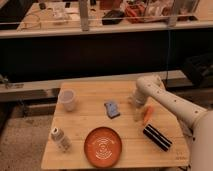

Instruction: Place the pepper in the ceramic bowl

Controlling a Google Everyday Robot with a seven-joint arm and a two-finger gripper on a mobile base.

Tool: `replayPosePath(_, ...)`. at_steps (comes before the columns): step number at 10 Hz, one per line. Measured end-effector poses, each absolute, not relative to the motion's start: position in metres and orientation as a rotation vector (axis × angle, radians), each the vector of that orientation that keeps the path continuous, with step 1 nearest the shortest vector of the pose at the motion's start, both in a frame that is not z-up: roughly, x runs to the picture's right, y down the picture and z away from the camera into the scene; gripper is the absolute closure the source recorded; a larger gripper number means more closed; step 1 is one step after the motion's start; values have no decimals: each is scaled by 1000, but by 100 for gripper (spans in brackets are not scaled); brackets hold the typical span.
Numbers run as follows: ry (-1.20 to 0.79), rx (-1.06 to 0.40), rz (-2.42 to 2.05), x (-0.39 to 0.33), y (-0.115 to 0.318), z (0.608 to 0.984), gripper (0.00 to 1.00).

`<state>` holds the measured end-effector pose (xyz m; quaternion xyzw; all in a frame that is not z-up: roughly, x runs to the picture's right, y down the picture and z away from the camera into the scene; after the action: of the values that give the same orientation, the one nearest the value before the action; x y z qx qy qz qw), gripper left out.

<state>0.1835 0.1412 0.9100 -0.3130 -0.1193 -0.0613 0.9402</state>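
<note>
Tabletop (130, 126) of pale wood slats is seen from above in the camera view, w/ a dark ledge and cluttered shelves behind. Gripper (137, 113) is lowered over the table's far right part, at the end of a white arm (170, 102) that is bent in from the lower right corner. Its jaws are spread wide, and no grip on anything is seen. Pepper (147, 115), small, orange and tapered, is laid on the wood just beside the gripper, on the side toward the arm's base; whether the two touch cannot be told. Ceramic bowl (103, 146), orange-red w/ a white swirl at centre, is set at the near edge, approx. mid-table, well apart from the pepper. Black ribbed bar (157, 137) is laid diagonally near the pepper, betw. it and the near right corner. Blue object (112, 108) is placed mid-table, white cup (67, 100) at far left, white shaker bottle (60, 138) at near left.
</note>
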Motion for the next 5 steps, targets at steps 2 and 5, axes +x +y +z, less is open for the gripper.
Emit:
replayPosePath(2, -244, -636, -126, 183, 140, 909, 29)
replayPosePath(5, -246, -633, -132, 180, 139, 909, 32)
